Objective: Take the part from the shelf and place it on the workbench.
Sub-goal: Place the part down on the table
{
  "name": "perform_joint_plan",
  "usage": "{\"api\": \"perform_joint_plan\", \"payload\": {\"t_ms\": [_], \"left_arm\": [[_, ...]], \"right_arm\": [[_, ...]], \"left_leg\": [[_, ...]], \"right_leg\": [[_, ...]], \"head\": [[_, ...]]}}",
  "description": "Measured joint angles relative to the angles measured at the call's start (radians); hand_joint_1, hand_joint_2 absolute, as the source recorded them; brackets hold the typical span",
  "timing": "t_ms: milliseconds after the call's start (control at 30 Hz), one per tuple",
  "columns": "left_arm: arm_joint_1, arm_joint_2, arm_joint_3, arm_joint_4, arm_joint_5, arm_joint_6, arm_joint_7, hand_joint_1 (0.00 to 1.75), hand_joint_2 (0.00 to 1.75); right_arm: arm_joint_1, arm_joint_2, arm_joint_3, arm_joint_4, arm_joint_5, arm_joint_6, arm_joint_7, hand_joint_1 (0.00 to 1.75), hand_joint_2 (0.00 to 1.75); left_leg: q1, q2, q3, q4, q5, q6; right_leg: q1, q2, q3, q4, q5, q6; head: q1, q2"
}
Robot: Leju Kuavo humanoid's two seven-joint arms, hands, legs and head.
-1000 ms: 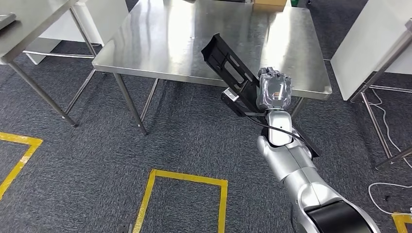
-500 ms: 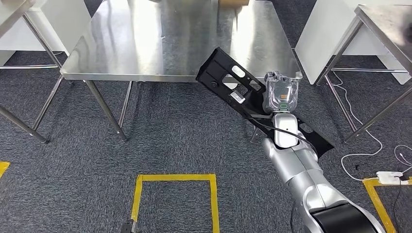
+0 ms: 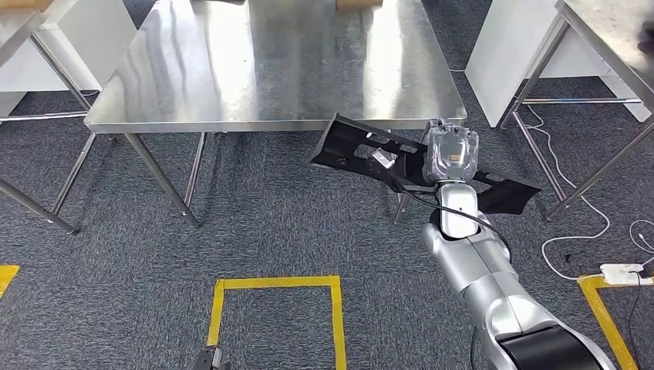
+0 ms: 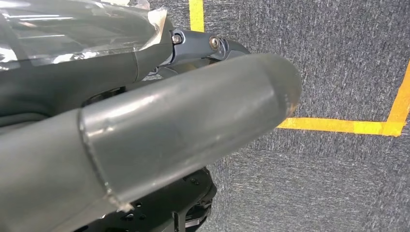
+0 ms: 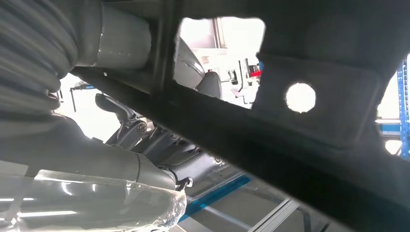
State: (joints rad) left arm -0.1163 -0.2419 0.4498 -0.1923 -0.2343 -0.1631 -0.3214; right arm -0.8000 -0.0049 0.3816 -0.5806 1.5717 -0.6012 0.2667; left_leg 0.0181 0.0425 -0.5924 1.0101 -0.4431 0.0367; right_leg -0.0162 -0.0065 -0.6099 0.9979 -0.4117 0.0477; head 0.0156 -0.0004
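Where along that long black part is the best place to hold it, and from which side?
Near its middle, from the robot's side, as the right hand does: the black part is long and flat, so a central hold balances both ends.

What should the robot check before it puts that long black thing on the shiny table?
1. Right hand holds the black part: ok.
2. Part is over the workbench: not ok; it is in front of the near edge, by the corner.
3. Near side of the workbench bare: ok.
4. Part level: not ok, slightly tilted.
5. Left hand free: ok.
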Motion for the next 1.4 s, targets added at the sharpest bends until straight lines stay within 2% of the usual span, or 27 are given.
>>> {"api": "perform_joint_plan", "payload": {"t_ms": [133,200,267,333,367,400,433,500,533,567,633,667,733,767,833,867,900,933,967,1000,1033,1067,1100,1200,1267,1367,1400], "left_arm": [[0.0,0.0,0.0,0.0,-0.002,0.0,-0.002,0.0,0.0],[-0.001,-0.001,0.0,0.0,-0.002,0.0,-0.003,0.0,0.0],[-0.003,-0.002,0.0,-0.001,-0.002,0.0,-0.003,0.0,0.0],[-0.005,-0.003,0.0,-0.002,-0.003,-0.001,-0.003,0.0,0.0],[-0.005,-0.003,0.0,-0.002,-0.004,-0.001,-0.003,0.0,0.0],[-0.004,-0.003,0.0,-0.002,-0.005,0.0,-0.003,0.0,0.0],[-0.004,-0.004,0.0,-0.002,-0.005,0.0,-0.003,0.0,0.0],[-0.004,-0.003,0.0,-0.002,-0.006,0.0,-0.003,0.0,0.0],[-0.005,-0.003,0.0,-0.002,-0.006,0.0,-0.003,0.0,0.0],[-0.005,-0.003,0.0,-0.002,-0.006,0.001,-0.004,0.0,0.0],[-0.005,-0.003,0.0,-0.003,-0.006,0.002,-0.004,0.0,0.0],[-0.005,-0.003,0.0,-0.003,-0.006,0.002,-0.004,0.0,0.0],[-0.006,-0.003,0.0,-0.004,-0.004,0.003,-0.004,0.0,0.0],[-0.006,-0.003,0.0,-0.004,-0.003,0.003,-0.005,0.0,0.0],[-0.004,-0.002,0.001,-0.005,-0.001,0.005,-0.005,0.0,0.0],[-0.003,-0.002,0.001,-0.005,0.001,0.007,-0.005,0.0,0.0],[-0.002,-0.001,0.001,-0.005,0.002,0.008,-0.005,0.0,0.0],[-0.001,-0.001,0.001,-0.005,0.002,0.009,-0.005,0.0,0.0],[0.0,0.0,0.001,-0.005,0.003,0.01,-0.005,0.0,0.0],[0.0,0.001,0.001,-0.005,0.003,0.01,-0.006,0.0,0.0],[0.0,0.001,0.001,-0.005,0.003,0.01,-0.006,0.0,0.0],[0.0,0.002,0.001,-0.005,0.004,0.01,-0.007,0.0,0.0],[-0.001,0.002,0.001,-0.005,0.004,0.01,-0.008,0.0,0.0],[0.0,0.002,0.002,-0.005,0.006,0.01,-0.011,0.0,0.0],[-0.001,0.001,0.003,-0.006,0.008,0.01,-0.012,0.0,0.0],[0.001,0.0,0.004,-0.006,0.011,0.009,-0.013,0.0,0.0],[0.004,0.0,0.004,-0.006,0.012,0.009,-0.013,0.0,0.0]], "right_arm": [[0.004,-0.003,0.0,-0.005,0.0,0.002,0.0,1.75,1.75],[0.003,-0.006,0.0,-0.012,0.0,0.002,0.001,1.75,1.75],[0.003,-0.011,0.0,-0.017,0.0,0.003,0.001,1.75,1.75],[0.008,-0.016,0.0,-0.018,0.0,0.005,0.001,1.75,1.75],[0.012,-0.018,0.0,-0.018,0.0,0.005,0.001,1.75,1.75],[0.016,-0.02,0.0,-0.018,0.0,0.005,0.002,1.75,1.75],[0.019,-0.022,0.0,-0.018,0.0,0.004,0.002,1.75,1.75],[0.02,-0.024,0.0,-0.02,0.0,0.003,0.002,1.75,1.75],[0.02,-0.024,0.001,-0.021,0.0,0.002,0.002,1.75,1.75],[0.021,-0.024,0.001,-0.021,0.0,0.002,0.002,1.75,1.75],[0.025,-0.026,0.002,-0.021,0.0,0.001,0.002,1.75,1.75],[0.026,-0.026,0.002,-0.022,0.0,0.0,0.002,1.75,1.75],[0.025,-0.026,0.002,-0.024,0.0,0.0,0.002,1.75,1.75],[0.025,-0.023,0.002,-0.025,0.0,0.0,0.002,1.75,1.75],[0.026,-0.018,0.002,-0.025,0.0,0.0,0.001,1.75,1.75],[0.028,-0.015,0.002,-0.025,0.0,0.0,0.001,1.75,1.75],[0.03,-0.013,0.002,-0.025,0.0,0.0,0.001,1.75,1.75],[0.031,-0.01,0.002,-0.024,0.0,0.0,0.0,1.75,1.75],[0.031,-0.008,0.003,-0.024,0.0,0.0,0.0,1.75,1.75],[0.03,-0.006,0.003,-0.024,0.0,0.0,0.0,1.75,1.75],[0.028,-0.002,0.003,-0.024,0.0,0.0,0.0,1.75,1.75],[0.027,0.0,0.003,-0.024,0.0,0.0,0.0,1.75,1.75],[0.025,0.002,0.003,-0.024,0.001,0.0,0.0,1.75,1.75],[0.022,0.004,0.005,-0.025,0.001,0.0,0.0,1.75,1.75],[0.016,0.006,0.006,-0.025,0.0,0.001,0.0,1.75,1.75],[0.016,0.008,0.008,-0.024,0.0,0.001,-0.001,1.75,1.75],[0.019,0.008,0.009,-0.024,0.0,0.001,-0.002,1.75,1.75]], "left_leg": [[-0.005,0.0,-0.002,0.0,0.0,0.0],[-0.001,0.001,0.008,-0.017,0.006,0.001],[0.005,0.002,0.017,-0.031,0.013,0.003],[0.006,0.001,0.019,-0.032,0.012,0.005],[0.007,0.0,0.019,-0.031,0.011,0.004],[0.009,-0.002,0.02,-0.03,0.009,0.001],[0.012,-0.003,0.022,-0.029,0.006,-0.004],[0.019,-0.004,0.027,-0.023,-0.004,-0.019],[0.02,-0.004,0.028,-0.019,-0.009,-0.028],[0.019,-0.004,0.028,-0.016,-0.013,-0.035],[0.017,-0.003,0.028,-0.016,-0.016,-0.045],[0.02,-0.004,0.029,-0.017,-0.019,-0.049],[0.024,-0.012,0.016,0.017,-0.042,-0.054],[0.024,-0.02,-0.008,0.065,-0.065,-0.054],[0.021,-0.035,-0.09,0.21,-0.118,-0.049],[0.02,-0.039,-0.13,0.269,-0.128,-0.046],[0.019,-0.041,-0.156,0.296,-0.118,-0.042],[0.017,-0.042,-0.162,0.281,-0.087,-0.036],[0.015,-0.042,-0.149,0.227,-0.038,-0.029],[0.012,-0.045,-0.126,0.157,0.011,-0.021],[0.009,-0.049,-0.1,0.093,0.044,-0.014],[0.005,-0.051,-0.081,0.046,0.059,-0.011],[0.0,-0.052,-0.071,0.021,0.057,-0.008],[-0.006,-0.05,-0.047,-0.004,0.042,0.0],[-0.002,-0.05,-0.023,-0.013,0.036,0.007],[-0.001,-0.049,0.0,-0.015,0.014,0.012],[-0.001,-0.05,0.01,-0.015,0.005,0.011]], "right_leg": [[-0.002,-0.001,0.001,-0.003,0.002,0.002],[-0.001,0.0,-0.007,0.01,-0.005,0.004],[-0.002,0.001,-0.048,0.09,-0.04,0.003],[-0.006,0.003,-0.114,0.22,-0.086,0.006],[-0.008,0.003,-0.138,0.263,-0.096,0.011],[-0.012,0.003,-0.145,0.271,-0.091,0.02],[-0.017,0.002,-0.13,0.236,-0.07,0.032],[-0.025,-0.004,-0.063,0.098,-0.014,0.054],[-0.024,-0.005,-0.034,0.042,0.003,0.056],[-0.021,-0.005,-0.018,0.012,0.008,0.049],[-0.014,0.002,-0.013,0.007,0.001,0.021],[-0.015,0.005,-0.013,0.007,-0.002,0.006],[-0.017,0.012,-0.005,0.006,-0.009,-0.016],[-0.017,0.016,0.001,0.005,-0.013,-0.026],[-0.01,0.021,0.012,0.005,-0.023,-0.04],[-0.005,0.024,0.019,0.005,-0.029,-0.047],[-0.001,0.028,0.028,0.006,-0.036,-0.051],[0.002,0.032,0.039,0.006,-0.043,-0.053],[0.004,0.035,0.051,0.006,-0.051,-0.053],[0.005,0.038,0.061,0.005,-0.06,-0.052],[0.009,0.041,0.069,0.005,-0.069,-0.048],[0.01,0.044,0.073,0.003,-0.076,-0.043],[0.011,0.046,0.076,0.003,-0.079,-0.036],[0.014,0.043,0.085,0.009,-0.081,-0.014],[0.012,0.028,0.048,0.075,-0.089,-0.008],[0.007,0.017,-0.082,0.256,-0.132,-0.01],[0.005,0.017,-0.113,0.28,-0.144,-0.007]], "head": [[0.0,0.0],[0.001,0.0],[0.002,0.0],[0.003,0.0],[0.002,0.0],[0.003,0.0],[0.003,0.0],[0.003,0.0],[0.004,0.0],[0.003,0.0],[-0.002,0.0],[-0.006,0.0],[-0.009,0.0],[-0.011,0.0],[-0.013,0.0],[-0.014,0.0],[-0.014,0.0],[-0.014,0.0],[-0.014,0.0],[-0.014,0.0],[-0.013,0.0],[-0.012,0.0],[-0.012,0.0],[-0.014,0.0],[-0.012,0.0],[-0.01,0.0],[-0.01,0.0]]}}
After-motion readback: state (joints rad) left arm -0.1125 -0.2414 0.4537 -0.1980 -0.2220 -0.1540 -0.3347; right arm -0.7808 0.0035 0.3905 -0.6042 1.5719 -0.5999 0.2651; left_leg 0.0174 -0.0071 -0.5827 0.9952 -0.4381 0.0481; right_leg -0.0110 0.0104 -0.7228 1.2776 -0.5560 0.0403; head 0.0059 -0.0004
